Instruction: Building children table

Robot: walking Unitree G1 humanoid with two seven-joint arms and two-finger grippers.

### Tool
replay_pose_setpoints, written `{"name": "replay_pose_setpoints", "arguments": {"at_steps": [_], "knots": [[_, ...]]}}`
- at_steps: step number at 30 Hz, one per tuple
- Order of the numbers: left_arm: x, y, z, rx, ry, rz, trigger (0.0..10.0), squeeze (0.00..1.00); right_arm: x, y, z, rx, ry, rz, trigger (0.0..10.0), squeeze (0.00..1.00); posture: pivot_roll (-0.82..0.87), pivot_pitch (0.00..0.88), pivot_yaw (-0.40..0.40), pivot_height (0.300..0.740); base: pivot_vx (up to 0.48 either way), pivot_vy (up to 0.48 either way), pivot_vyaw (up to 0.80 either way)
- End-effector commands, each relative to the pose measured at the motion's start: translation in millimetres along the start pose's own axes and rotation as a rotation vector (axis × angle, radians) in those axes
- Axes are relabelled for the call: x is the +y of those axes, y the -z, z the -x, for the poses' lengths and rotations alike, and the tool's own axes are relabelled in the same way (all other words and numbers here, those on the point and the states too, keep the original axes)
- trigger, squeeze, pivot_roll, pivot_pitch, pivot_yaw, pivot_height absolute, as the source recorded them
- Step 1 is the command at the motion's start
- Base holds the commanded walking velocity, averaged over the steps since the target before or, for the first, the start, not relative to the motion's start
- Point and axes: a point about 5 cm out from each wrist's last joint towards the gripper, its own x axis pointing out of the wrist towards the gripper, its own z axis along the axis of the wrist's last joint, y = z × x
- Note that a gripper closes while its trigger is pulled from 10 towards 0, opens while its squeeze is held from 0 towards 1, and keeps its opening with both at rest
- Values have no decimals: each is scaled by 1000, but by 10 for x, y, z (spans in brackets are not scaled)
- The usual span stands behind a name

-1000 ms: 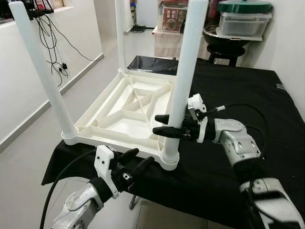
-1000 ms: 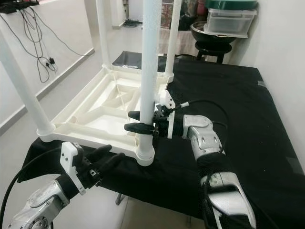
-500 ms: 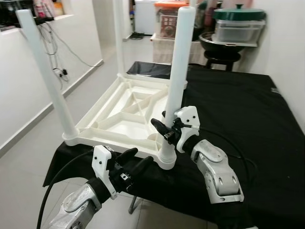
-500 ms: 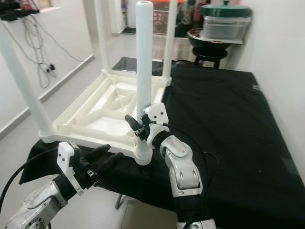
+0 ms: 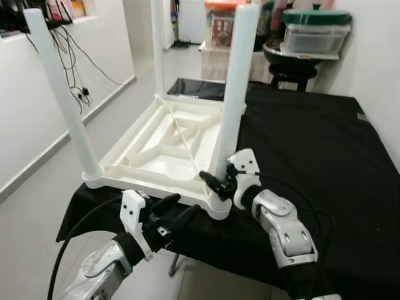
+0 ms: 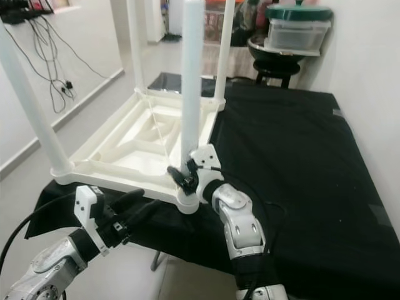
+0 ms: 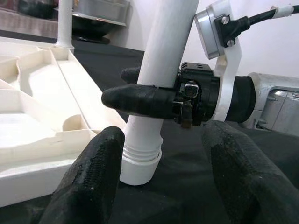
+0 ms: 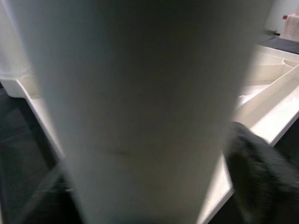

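Your right gripper (image 5: 212, 182) is clamped low on the near-right table leg (image 5: 234, 94) to twist it into the corner socket (image 7: 138, 166) of the upside-down white tabletop (image 5: 165, 147) at 12 o'clock, left gripper (image 5: 174, 211) spread apart at 7 o'clock.

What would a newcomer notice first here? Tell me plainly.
First, the upturned white plastic children's table lying on the black cloth-covered work table, its round white legs pointing upward. Next, the right gripper, jaws clamped low on the nearest white leg just above its corner socket. The left gripper is held in front of the table's near edge, jaws open, aimed at that same leg.
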Motion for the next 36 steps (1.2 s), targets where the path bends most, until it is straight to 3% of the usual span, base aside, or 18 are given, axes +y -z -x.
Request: {"name": "replay_pose_setpoints", "arguments": {"at_steps": [1, 2, 4, 5, 7, 8, 10, 11, 15, 16, 19, 20, 26, 32, 36], "knots": [[8, 26, 6, 16, 0, 2, 10000, 0, 30, -91, -33, -46, -60, -8, 10000, 1000, -19, 25, -17, 740, 0, 0, 0], [2, 30, 0, 17, 2, 3, 10000, 0, 49, -208, -32, -90, -290, 21, 10000, 498, -11, 22, -20, 740, 0, 0, 0], [2, 30, 0, 17, 2, 3, 10000, 0, 49, -208, -32, -90, -290, 21, 10000, 498, -11, 22, -20, 740, 0, 0, 0], [-4, 32, -3, 17, 3, 4, 10000, 0, 35, -274, -17, -93, -434, 61, 10000, 0, -7, 22, -21, 740, 0, 0, 0], [-4, 32, -3, 17, 3, 4, 10000, 0, 35, -274, -17, -93, -434, 61, 10000, 0, -7, 22, -21, 740, 0, 0, 0], [-9, 31, -4, 16, 1, 4, 10000, 0, -14, -307, -28, -74, -531, 91, 10000, 0, 0, 23, -24, 740, 0, 0, 0], [-9, 31, -4, 16, 1, 4, 10000, 0, -14, -307, -28, -74, -531, 91, 10000, 0, 0, 23, -24, 740, 0, 0, 0], [-12, 31, 0, 16, -1, 3, 10000, 0, -58, -335, -49, -59, -599, 99, 10000, 0, 13, 24, -25, 740, 0, 0, 0], [-12, 31, 0, 16, -1, 3, 10000, 0, -58, -335, -49, -59, -599, 99, 10000, 0, 13, 24, -25, 740, 0, 0, 0], [-14, 30, 10, 18, -3, 3, 10000, 0, -100, -365, -95, -48, -640, 97, 7922, 0, 29, 27, -25, 740, 0, 0, 0], [-14, 30, 10, 18, -3, 3, 10000, 0, -100, -365, -95, -48, -640, 97, 7922, 0, 29, 27, -25, 740, 0, 0, 0], [-17, 31, 17, 20, -3, 3, 10000, 0, -132, -390, -120, -42, -683, 75, 0, 0, 31, 28, -25, 740, 0, 0, 0], [-24, 28, 19, 23, 0, 7, 10000, 0, -248, -314, -76, -9, -687, 42, 0, 0, 30, 34, -23, 740, 0, 0, 0], [-27, 14, 17, 18, 4, 12, 10000, 0, -249, -162, 54, -2, -654, 44, 0, 0, 1, 47, -12, 740, 0, 0, 0], [-27, 4, 26, 19, 7, 14, 10000, 0, -154, 14, 173, 43, -513, 5, 0, 0, -7, 54, -5, 740, 0, 0, 0]]}}
